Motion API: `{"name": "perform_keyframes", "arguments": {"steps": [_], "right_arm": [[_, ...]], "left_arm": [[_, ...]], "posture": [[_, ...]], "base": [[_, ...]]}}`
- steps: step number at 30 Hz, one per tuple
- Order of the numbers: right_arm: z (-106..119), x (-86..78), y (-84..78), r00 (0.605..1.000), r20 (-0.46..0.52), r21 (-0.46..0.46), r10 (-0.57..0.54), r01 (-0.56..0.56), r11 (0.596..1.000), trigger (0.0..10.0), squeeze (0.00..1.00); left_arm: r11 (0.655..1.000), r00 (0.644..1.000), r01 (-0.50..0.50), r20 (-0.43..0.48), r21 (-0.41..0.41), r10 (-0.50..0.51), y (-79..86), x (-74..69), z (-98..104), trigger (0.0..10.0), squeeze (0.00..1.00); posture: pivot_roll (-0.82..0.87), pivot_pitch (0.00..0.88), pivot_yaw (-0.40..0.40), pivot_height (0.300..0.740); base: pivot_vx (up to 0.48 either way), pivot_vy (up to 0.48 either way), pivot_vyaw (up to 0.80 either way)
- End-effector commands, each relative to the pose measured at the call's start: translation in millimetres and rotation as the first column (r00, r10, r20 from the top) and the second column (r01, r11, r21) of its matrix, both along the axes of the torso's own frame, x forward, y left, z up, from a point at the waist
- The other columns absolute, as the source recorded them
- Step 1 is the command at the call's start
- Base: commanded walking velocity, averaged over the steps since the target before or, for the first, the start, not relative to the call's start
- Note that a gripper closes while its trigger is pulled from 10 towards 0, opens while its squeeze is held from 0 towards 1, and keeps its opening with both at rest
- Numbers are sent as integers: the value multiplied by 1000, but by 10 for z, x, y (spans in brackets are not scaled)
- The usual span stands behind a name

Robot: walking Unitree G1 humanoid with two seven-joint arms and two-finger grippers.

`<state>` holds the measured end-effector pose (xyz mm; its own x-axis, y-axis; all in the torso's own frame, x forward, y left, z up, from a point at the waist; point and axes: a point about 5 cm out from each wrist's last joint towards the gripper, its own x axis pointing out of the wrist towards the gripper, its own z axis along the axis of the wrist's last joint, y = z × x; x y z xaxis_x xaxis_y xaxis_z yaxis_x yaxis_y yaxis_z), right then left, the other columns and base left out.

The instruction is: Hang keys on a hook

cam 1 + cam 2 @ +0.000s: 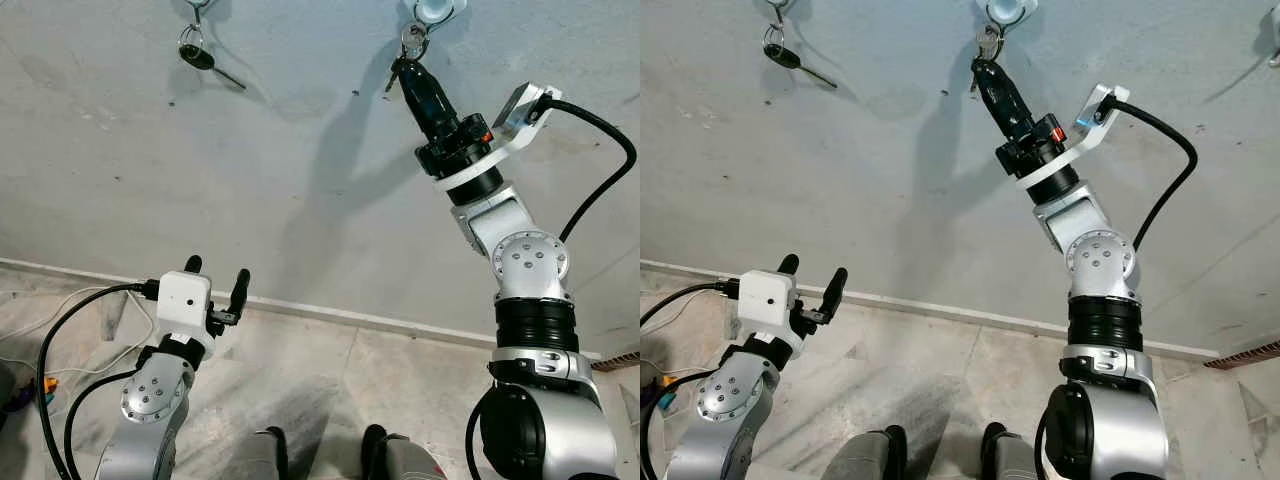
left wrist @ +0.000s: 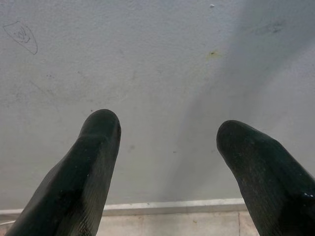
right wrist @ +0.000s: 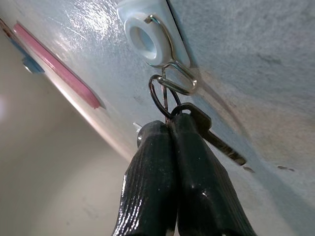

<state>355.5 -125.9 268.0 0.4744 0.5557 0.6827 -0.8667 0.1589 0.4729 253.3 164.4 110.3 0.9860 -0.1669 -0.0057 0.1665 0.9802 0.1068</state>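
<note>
Grey plastered wall (image 1: pixel 300 150) spans the scene, meeting a pale tiled floor (image 1: pixel 330 380) at a white skirting strip (image 1: pixel 350 318). On the wall, the left wrist view catches a small pencilled scribble (image 2: pixel 22 35), too faint to read. Raised high, the right arm ends in the right pincer (image 1: pixel 408 72), its black fingers (image 3: pixel 167 162) pressed together on the keys (image 3: pixel 194 123). The key ring (image 3: pixel 160 96) is threaded on the wire of a white hook (image 3: pixel 147 39) fixed to the wall, with one key blade lying against the plaster. Low down, the left pincer (image 1: pixel 215 280) points at the wall with its fingers (image 2: pixel 93 162) spread apart, holding nothing. Further left, another dark key (image 1: pixel 200 57) hangs from a second hook (image 1: pixel 197 5).
</note>
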Motion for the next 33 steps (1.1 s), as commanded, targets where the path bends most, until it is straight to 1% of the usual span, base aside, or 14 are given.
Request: {"name": "perform_keyframes", "arguments": {"steps": [1, 6, 12, 19, 23, 31, 33], "right_arm": [[47, 9, 26, 1000, 2, 42, 28, -28, 999, 10000, 0], [0, 6, 61, 999, -21, 52, 39, -37, 998, 10000, 0], [-7, 2, 69, 999, -28, 63, 45, -44, 997, 10000, 0], [-8, 26, 23, 998, -54, 99, 41, -36, 994, 10000, 0], [-49, 42, 2, 997, -79, 114, 25, -16, 993, 10000, 0], [-136, 26, -6, 994, -112, 124, 15, -1, 992, 10000, 0], [-153, 18, 2, 994, -111, 102, 6, 5, 995, 10000, 0]], "left_arm": [[1000, 1000, -8, -24, 15, 9, 40, -38, -44, 10000, 0], [1000, 1000, -9, -24, 15, 9, 36, -41, -42, 10000, 0], [1000, 1000, -10, -25, 15, 10, 37, -43, -45, 10000, 0], [1000, 1000, -7, -28, 15, 7, 30, -41, -48, 10000, 0], [1000, 1000, -6, -28, 14, 7, 29, -44, -47, 10000, 0], [1000, 1000, -5, -28, 15, 6, 29, -47, -48, 10000, 0], [1000, 1000, -4, -28, 15, 4, 27, -46, -49, 10000, 0]], "posture": [[178, 263, 87, 740], [179, 264, 86, 740], [179, 265, 88, 740], [177, 266, 87, 740], [178, 266, 87, 740], [177, 267, 91, 740], [177, 266, 91, 740]], "base": [[0, 0, 0], [0, 0, 0], [0, 0, 0], [0, 0, 0], [0, 0, 0], [0, 0, 0], [0, 0, 0]]}}
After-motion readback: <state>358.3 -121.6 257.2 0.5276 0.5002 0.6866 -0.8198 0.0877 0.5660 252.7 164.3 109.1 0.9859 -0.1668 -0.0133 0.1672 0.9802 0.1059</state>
